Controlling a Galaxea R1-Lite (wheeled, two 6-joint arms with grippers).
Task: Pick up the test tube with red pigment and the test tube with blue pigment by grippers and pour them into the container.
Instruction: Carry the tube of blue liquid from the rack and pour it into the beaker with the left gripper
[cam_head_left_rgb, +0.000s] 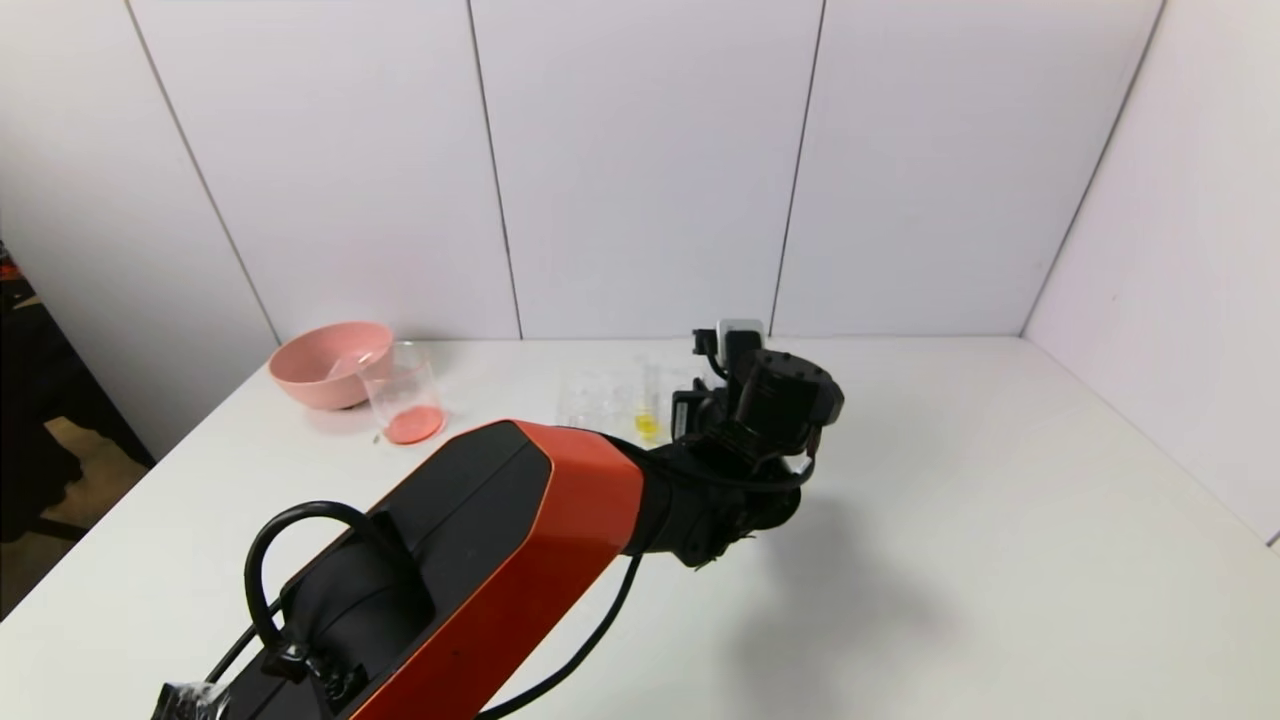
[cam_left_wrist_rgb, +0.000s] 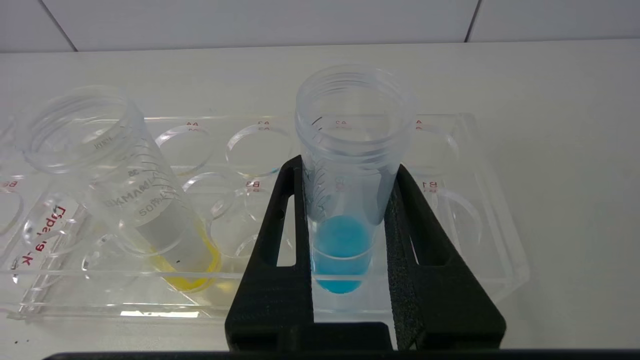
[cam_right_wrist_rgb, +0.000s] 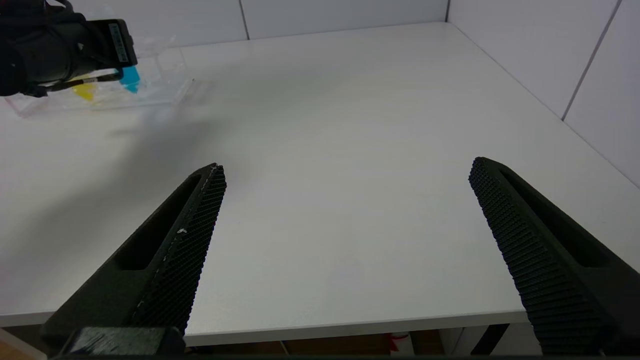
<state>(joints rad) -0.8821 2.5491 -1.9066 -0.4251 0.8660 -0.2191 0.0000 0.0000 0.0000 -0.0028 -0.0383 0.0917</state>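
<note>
Looking at the rack end of the table, so:

Left gripper (cam_left_wrist_rgb: 350, 200): reaching over the clear rack (cam_left_wrist_rgb: 480, 210), fingers (cam_left_wrist_rgb: 272, 235) closed in on either side of the test tube with blue pigment (cam_left_wrist_rgb: 345, 210), pads right against its wall. Tube stands upright in the rack, blue liquid down in the tip.

Yellow tube (cam_left_wrist_rgb: 150, 210): leaning in the same rack just beside the blue one, not touched.

Container (cam_head_left_rgb: 403, 395): the glass beaker, off toward the left side of the table, touching or nearly touching the pink bowl (cam_head_left_rgb: 320, 365). Orange-red liquid sits in its bottom.

Red tube: can't pick one out for sure, the head view of the rack is mostly blocked by the arm.

Right gripper (cam_right_wrist_rgb: 345, 235): hanging over the near edge of the white table (cam_right_wrist_rgb: 350, 125), well apart from the rack, jaws spread wide with nothing between them.
</note>
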